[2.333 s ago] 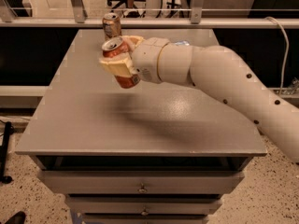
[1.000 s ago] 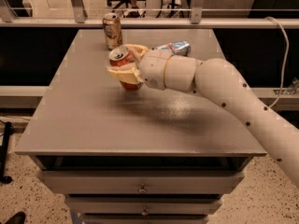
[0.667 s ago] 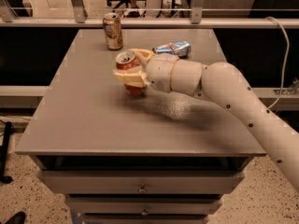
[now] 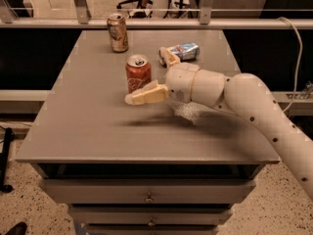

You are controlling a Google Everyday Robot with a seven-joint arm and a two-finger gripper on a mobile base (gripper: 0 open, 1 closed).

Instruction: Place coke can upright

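The orange-red coke can (image 4: 138, 72) stands upright on the grey table (image 4: 88, 126), a little behind its middle. My gripper (image 4: 149, 77) is open, just right of the can and low over the table. One tan finger (image 4: 145, 95) lies in front of the can near its base. The other finger (image 4: 169, 58) is behind and to the right of the can. Neither finger grips the can. My white arm (image 4: 254, 106) reaches in from the right.
A tan-gold can (image 4: 118, 32) stands upright at the back of the table. A blue and silver can (image 4: 186, 51) lies on its side at the back right, behind my gripper. Drawers (image 4: 146, 197) are below the table's front edge.
The gripper carried the coke can down and a little to the right, set it upright on the table, opened, and drew back a little to the right.
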